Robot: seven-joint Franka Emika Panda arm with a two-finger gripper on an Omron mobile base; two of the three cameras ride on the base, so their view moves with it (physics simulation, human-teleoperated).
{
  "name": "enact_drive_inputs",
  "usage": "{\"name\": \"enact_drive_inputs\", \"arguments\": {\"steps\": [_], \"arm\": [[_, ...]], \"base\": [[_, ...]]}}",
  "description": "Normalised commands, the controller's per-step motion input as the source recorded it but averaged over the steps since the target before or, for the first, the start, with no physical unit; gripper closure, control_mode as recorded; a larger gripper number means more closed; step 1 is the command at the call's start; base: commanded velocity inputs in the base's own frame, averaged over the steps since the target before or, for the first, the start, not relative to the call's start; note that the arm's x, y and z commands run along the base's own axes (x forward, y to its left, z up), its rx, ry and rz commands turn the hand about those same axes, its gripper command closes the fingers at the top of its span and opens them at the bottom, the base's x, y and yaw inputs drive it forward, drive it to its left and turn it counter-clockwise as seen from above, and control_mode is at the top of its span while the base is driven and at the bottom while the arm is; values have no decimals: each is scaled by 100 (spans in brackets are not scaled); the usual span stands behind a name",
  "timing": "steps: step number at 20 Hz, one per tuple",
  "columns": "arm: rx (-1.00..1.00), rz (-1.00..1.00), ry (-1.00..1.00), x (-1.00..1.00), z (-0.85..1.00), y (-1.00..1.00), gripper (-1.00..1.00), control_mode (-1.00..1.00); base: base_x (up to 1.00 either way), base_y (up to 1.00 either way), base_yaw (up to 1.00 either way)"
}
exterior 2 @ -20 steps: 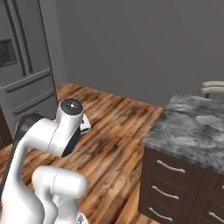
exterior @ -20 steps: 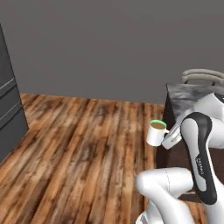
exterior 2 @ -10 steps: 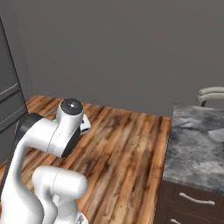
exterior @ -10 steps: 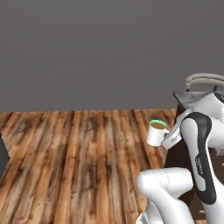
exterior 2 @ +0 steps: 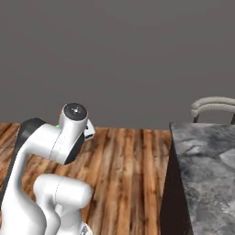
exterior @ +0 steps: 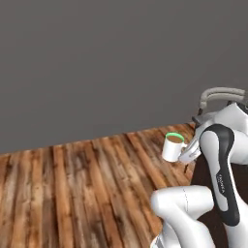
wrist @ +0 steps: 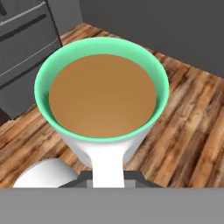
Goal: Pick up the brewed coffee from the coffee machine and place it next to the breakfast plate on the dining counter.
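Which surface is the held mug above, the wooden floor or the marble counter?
The wooden floor: the mug, gripped in the pincer, hangs over brown planks; the mottled grey marble counter lies apart to its right.

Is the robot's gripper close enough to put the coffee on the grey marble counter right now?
Probably not yet. The coffee hangs over the wood floor in the gripper, beside the marble counter rather than above it. Nothing blocks the way.

My fingers are closed on either side of the mug's handle in the hand view, so their grip is plain. The counter runs off the right edge. The chair behind shows just its backrest.
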Motion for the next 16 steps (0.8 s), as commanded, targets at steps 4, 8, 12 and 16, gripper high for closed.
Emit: {"name": "enact_drive_inputs", "arguments": {"steps": [4,8,12,16], "arm": [[0,0,0,0,0,0,100,100],[0,0,0,0,0,0,100,100],[0,0,0,0,0,0,100,100],[0,0,0,0,0,0,100,100]], "base": [[100,71,-47],[99,80,-46],[92,75,-45],[89,62,-46]]}}
